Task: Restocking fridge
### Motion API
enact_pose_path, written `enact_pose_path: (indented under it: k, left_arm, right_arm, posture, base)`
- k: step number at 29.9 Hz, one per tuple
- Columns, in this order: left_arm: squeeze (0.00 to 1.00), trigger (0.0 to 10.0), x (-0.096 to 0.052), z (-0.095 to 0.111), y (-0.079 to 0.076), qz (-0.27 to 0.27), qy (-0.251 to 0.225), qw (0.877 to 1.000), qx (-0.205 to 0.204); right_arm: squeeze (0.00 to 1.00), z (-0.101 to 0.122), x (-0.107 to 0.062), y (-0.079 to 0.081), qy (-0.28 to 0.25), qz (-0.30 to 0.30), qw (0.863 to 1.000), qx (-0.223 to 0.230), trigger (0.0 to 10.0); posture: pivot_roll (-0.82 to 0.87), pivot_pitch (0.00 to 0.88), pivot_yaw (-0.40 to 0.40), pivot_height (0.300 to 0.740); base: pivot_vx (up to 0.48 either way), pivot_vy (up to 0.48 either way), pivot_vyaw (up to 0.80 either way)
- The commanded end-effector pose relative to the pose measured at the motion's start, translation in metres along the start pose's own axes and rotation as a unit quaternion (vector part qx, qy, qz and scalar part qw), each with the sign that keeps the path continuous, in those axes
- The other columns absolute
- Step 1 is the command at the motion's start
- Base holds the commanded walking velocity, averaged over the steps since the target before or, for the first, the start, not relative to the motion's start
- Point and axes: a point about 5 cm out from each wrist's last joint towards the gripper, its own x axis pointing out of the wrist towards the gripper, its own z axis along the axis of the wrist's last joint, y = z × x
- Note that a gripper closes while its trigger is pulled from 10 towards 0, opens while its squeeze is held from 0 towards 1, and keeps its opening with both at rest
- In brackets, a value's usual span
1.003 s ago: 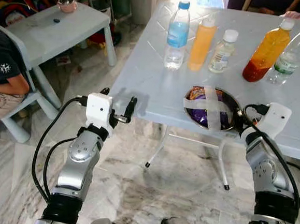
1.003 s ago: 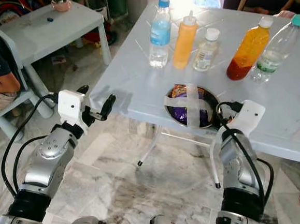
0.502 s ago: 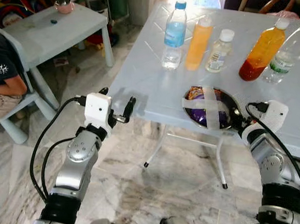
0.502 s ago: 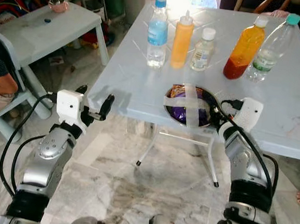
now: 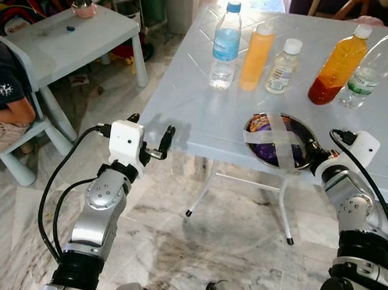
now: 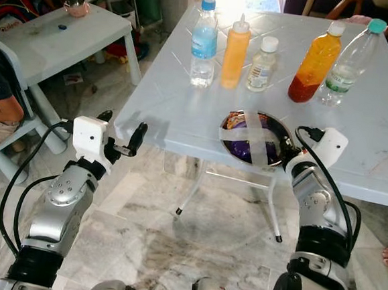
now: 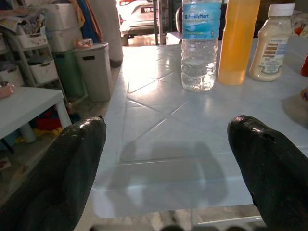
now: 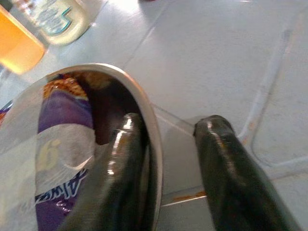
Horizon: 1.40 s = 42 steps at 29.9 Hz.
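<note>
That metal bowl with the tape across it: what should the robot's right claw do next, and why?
Probably close and pinch. The right claw straddles the metal bowl's rim, one finger inside and one outside on the table, with a gap left, so it likely needs a firm grip before lifting.

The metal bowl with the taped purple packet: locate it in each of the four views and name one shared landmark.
Left eye view: metal bowl at the table's near edge, by the right gripper.
Right eye view: same place.
Left wrist view: cannot make it out.
Right wrist view: its rim between the fingers.
Landmark: white-capped bottle behind it.
</note>
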Motion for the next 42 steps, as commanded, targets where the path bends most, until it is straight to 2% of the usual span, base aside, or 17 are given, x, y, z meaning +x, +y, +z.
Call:
enact_pose_path:
  k: [1,11,15,21,27,39,41,42]
  left_arm:
    - [0.0,10.0,-0.002,0.001,0.002,-0.001,0.0,1.0,0.003]
    - [0.0,10.0,-0.001,0.001,0.002,-0.002,-0.001,1.0,0.003]
    - [0.0,10.0,-0.001,0.0,0.001,-0.001,0.0,1.0,0.002]
    - [0.0,10.0,-0.002,-0.002,0.002,0.0,0.003,1.0,0.003]
    - [0.0,10.0,-0.01,-0.015,0.006,0.028,0.033,0.999,-0.003]
    - [0.0,10.0,-0.011,-0.021,0.012,0.052,0.046,0.998,0.0]
    - [0.0,10.0,-0.013,-0.024,0.012,0.06,0.054,0.997,0.0]
    - [0.0,10.0,-0.015,-0.027,0.013,0.068,0.062,0.996,-0.001]
  right_arm:
    - [0.0,-0.026,0.001,-0.007,0.054,-0.025,0.998,0.018,0.0]
    - [0.0,-0.029,0.001,-0.009,0.037,-0.06,0.996,0.054,0.0]
    - [0.0,-0.03,0.001,-0.005,0.028,-0.064,0.996,0.062,0.0]
    - [0.0,-0.026,0.0,0.006,-0.006,-0.048,0.998,0.045,0.0]
    - [0.0,-0.044,-0.006,0.018,-0.007,-0.03,0.998,0.046,0.0]
    - [0.0,-0.05,-0.014,0.017,-0.035,-0.035,0.997,0.051,0.0]
    - [0.0,-0.051,-0.015,0.018,-0.039,-0.03,0.998,0.041,0.7]
    - [0.0,-0.053,-0.015,0.018,-0.039,-0.027,0.998,0.041,2.8]
  posture:
    - [-0.08,0.087,0.059,0.74]
    - [-0.08,0.085,0.059,0.74]
    - [-0.08,0.083,0.059,0.74]
    - [-0.08,0.081,0.057,0.74]
    - [-0.1,0.06,0.068,0.74]
    - [-0.1,0.053,0.073,0.74]
    - [-0.11,0.053,0.071,0.74]
    - [-0.11,0.054,0.071,0.74]
  base:
    - [0.0,0.0,0.0]
    - [0.0,0.0,0.0]
    - [0.0,0.0,0.0]
    - [0.0,0.0,0.0]
    - [0.0,0.0,0.0]
    - [0.0,0.0,0.0]
    - [0.0,0.0,0.0]
    - [0.0,0.0,0.0]
